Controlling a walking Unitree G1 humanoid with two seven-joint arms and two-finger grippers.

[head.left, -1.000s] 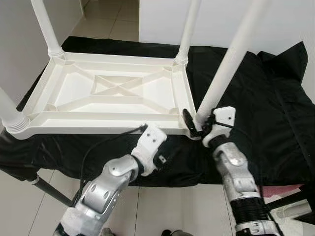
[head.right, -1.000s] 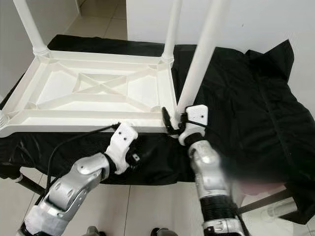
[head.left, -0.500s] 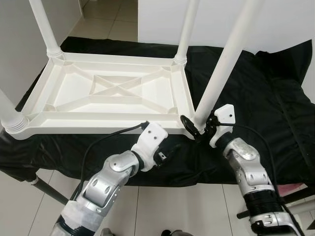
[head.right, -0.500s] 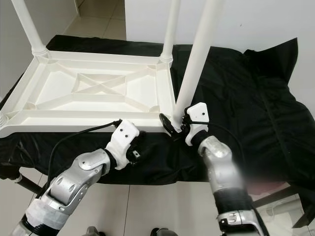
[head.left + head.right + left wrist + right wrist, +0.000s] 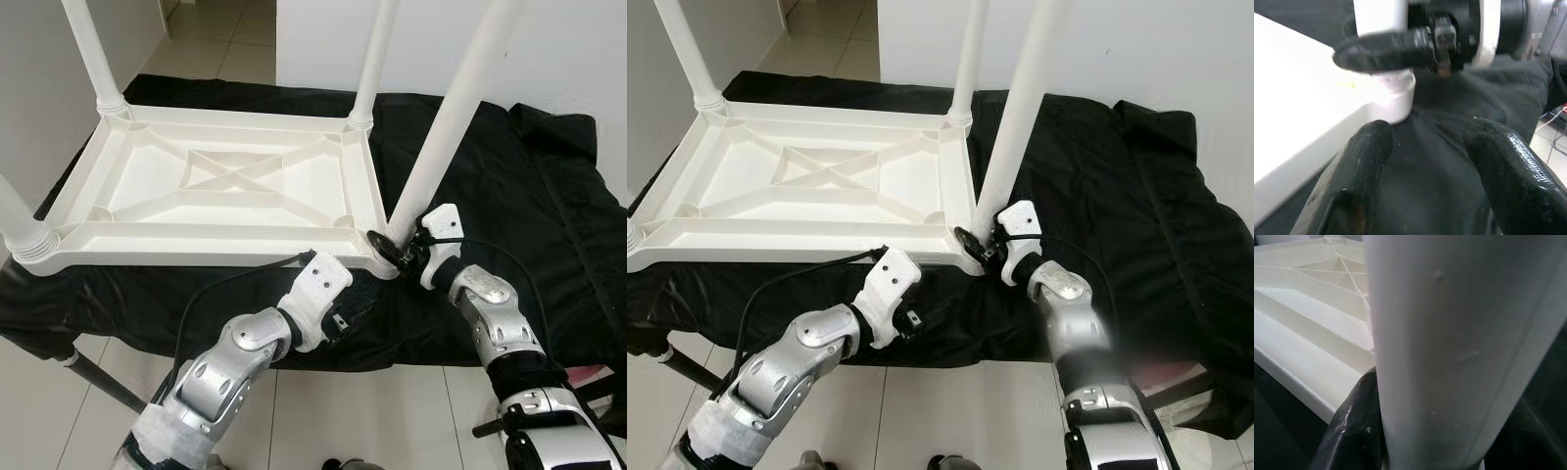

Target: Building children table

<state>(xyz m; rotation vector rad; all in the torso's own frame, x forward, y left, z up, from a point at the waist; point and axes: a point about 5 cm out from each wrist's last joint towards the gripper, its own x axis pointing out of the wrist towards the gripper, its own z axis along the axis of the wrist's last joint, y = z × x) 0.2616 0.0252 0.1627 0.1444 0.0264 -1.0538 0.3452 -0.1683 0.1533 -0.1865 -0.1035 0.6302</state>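
Note:
A white plastic table [image 5: 196,245] lies upside down on a black cloth [image 5: 529,196]. Three legs stand upright in its corners. The fourth leg [image 5: 456,117] leans at the near right corner. My right gripper [image 5: 392,250] is shut on that leg's base, right at the socket. In the right wrist view the leg [image 5: 1459,347] sits between the black fingers [image 5: 1352,431]. My left gripper [image 5: 355,317] is open, just below the table's front edge, close to the same corner. In the left wrist view its fingers [image 5: 1366,147] stand apart over the cloth.
The cloth hangs over the near edge of the support, above a tiled floor [image 5: 343,421]. A black tube [image 5: 98,377] slants under the near left. A white wall [image 5: 588,49] rises behind the table on the right.
My left gripper has moved right along the table's front edge toward the near right corner. My right gripper stays on the leg's base while its forearm has swung right.

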